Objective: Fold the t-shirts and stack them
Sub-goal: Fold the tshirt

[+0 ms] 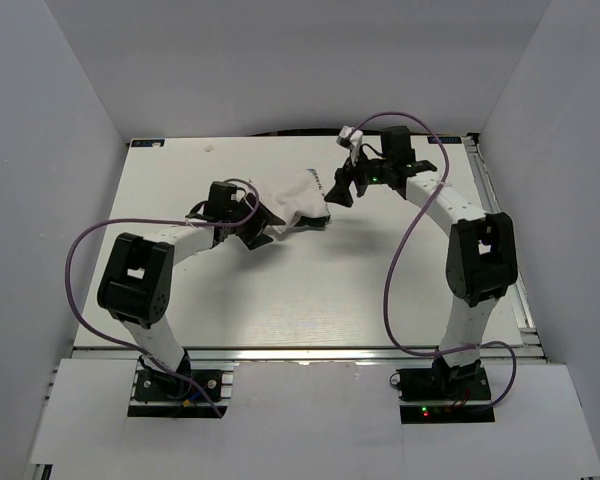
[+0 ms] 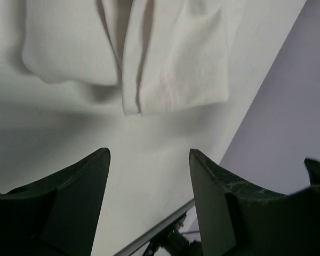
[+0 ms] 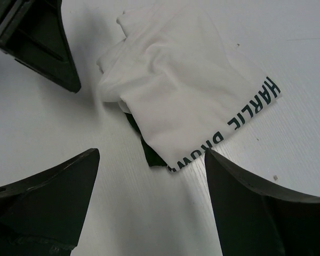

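Left fingers [image 2: 80, 186]: we see them spread, nothing between, the t-shirt [image 2: 170, 64] hem just beyond their tips.
Right fingers [image 3: 53, 192]: spread and empty, the lettered edge at their tips.
Place: t-shirt crumpled on the tabletop [image 1: 330, 290] between both.

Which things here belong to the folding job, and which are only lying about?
For the job: crumpled t-shirt; left end effector and right end effector, both open.
Only lying about: small white scrap on the table; purple cables.
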Robot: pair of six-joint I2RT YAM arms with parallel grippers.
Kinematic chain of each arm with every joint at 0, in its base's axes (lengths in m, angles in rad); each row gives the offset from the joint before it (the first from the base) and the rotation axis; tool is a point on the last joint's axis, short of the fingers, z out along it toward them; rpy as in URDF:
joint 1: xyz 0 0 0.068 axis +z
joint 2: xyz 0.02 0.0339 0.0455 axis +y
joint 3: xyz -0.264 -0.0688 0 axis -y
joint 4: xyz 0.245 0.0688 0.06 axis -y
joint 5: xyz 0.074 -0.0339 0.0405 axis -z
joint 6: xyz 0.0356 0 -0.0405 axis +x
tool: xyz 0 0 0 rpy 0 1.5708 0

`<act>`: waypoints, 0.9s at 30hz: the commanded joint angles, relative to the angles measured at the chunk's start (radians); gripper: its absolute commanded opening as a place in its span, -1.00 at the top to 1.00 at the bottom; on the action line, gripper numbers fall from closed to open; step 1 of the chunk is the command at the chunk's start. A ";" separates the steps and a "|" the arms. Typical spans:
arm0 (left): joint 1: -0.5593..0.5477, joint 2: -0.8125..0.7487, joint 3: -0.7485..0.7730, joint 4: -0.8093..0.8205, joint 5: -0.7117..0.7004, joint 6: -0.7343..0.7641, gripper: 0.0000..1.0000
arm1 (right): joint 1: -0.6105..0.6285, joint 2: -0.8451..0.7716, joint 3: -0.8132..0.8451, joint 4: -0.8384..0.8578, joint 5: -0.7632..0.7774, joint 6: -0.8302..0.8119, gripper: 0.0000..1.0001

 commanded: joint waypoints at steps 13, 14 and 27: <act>-0.013 0.075 0.117 0.055 -0.182 -0.023 -0.28 | -0.038 -0.097 -0.094 0.090 -0.033 0.091 -0.72; -0.015 0.075 0.122 0.055 -0.182 -0.023 -0.27 | -0.039 -0.097 -0.096 0.090 -0.035 0.093 -0.72; -0.027 0.136 0.160 0.057 -0.168 -0.023 -0.09 | -0.053 -0.094 -0.100 0.103 -0.046 0.128 -0.72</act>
